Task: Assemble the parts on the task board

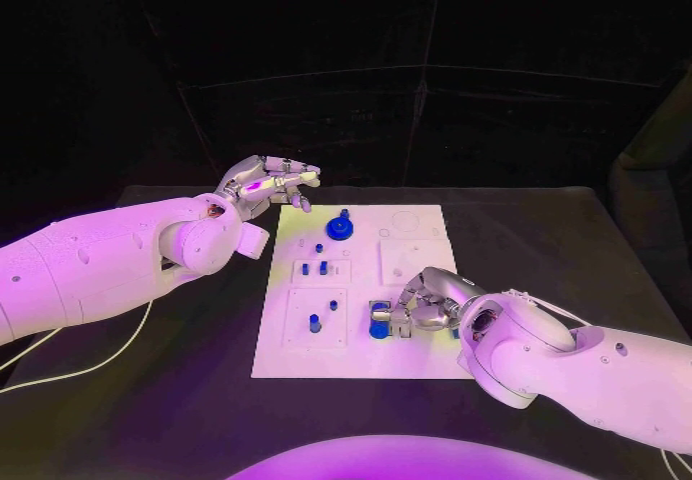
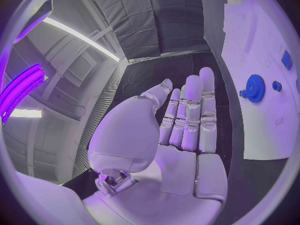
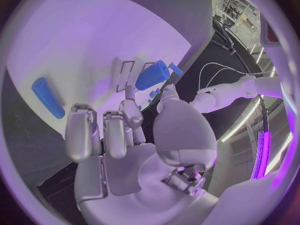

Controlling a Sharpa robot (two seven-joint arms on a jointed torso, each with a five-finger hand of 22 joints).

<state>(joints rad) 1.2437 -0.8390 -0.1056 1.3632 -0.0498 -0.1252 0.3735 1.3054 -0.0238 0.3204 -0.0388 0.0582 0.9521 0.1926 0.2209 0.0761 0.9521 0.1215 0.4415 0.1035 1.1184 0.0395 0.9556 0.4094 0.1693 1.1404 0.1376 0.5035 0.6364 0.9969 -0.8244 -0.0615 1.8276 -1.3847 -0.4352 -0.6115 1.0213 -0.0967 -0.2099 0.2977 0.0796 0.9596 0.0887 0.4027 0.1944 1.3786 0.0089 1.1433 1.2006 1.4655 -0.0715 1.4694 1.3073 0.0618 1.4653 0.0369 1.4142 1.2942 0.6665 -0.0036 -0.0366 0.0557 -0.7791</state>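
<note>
One task board (image 1: 361, 345), two hands, one gear (image 1: 339, 227)

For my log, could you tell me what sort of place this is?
Probably a robot lab test cell: a black table ringed by dark curtains, a white task board carrying small blue parts such as a gear, and two white arms with silver hands.

Setting: robotics test lab or demonstration booth. Evidence: matte black rectangular table (image 1: 577, 230); black fabric backdrop panels on a thin metal frame (image 1: 418, 100) enclosing the far side; flat white rectangular task board (image 1: 346, 350) with recessed fixtures; loose white cable (image 1: 87, 365) trailing over the tabletop; long ceiling strip lights (image 2: 75, 32) overhead.
</note>
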